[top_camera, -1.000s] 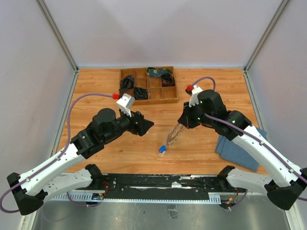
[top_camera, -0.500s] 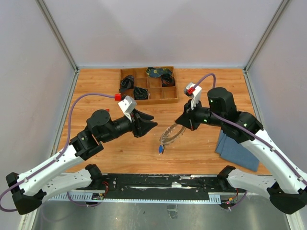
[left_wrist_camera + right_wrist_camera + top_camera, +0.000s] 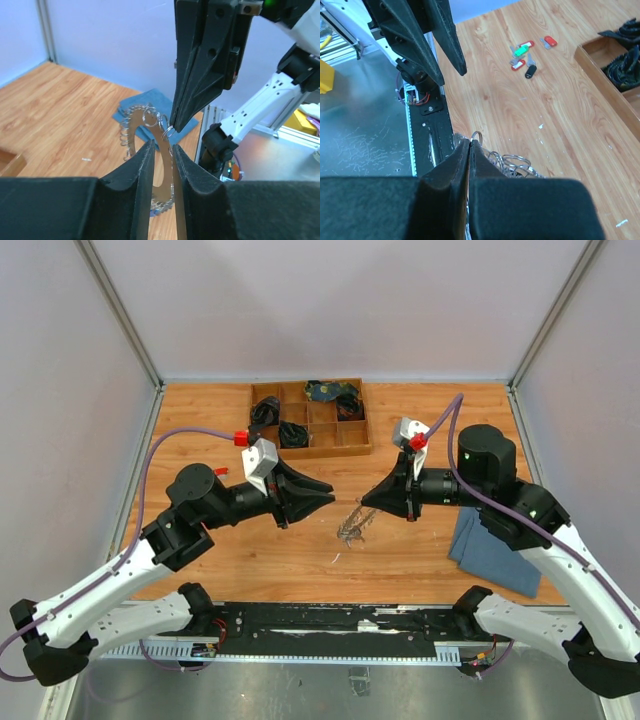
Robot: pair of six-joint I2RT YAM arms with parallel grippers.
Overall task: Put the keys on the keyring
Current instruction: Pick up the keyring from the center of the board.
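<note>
Pinching a small wire loop, the right gripper (image 3: 470,142) has its black fingers pressed flat together with no gap. That loop belongs to the large, thin metal keyring (image 3: 352,525), a spiky grey wreath of small wire rings. It dangles from the fingertips near the table's middle, a little toward 5 o'clock in our top view.

We see the left gripper (image 3: 333,494) facing it from 9 o'clock. Its black fingers (image 3: 142,170) stand a narrow slot apart and hold nothing. The keyring shows through that slot in the left wrist view, but the other views put the tips apart from it.

The small loose keys (image 3: 527,55), with red, green and black plastic heads, lie clustered on the wooden table (image 3: 190,405). They sit at 1 o'clock in the right wrist view, well apart from the keyring.

A wooden compartment tray (image 3: 310,418) holding dark items sits at 12 o'clock, and a blue cloth (image 3: 490,550) at 4 o'clock.
</note>
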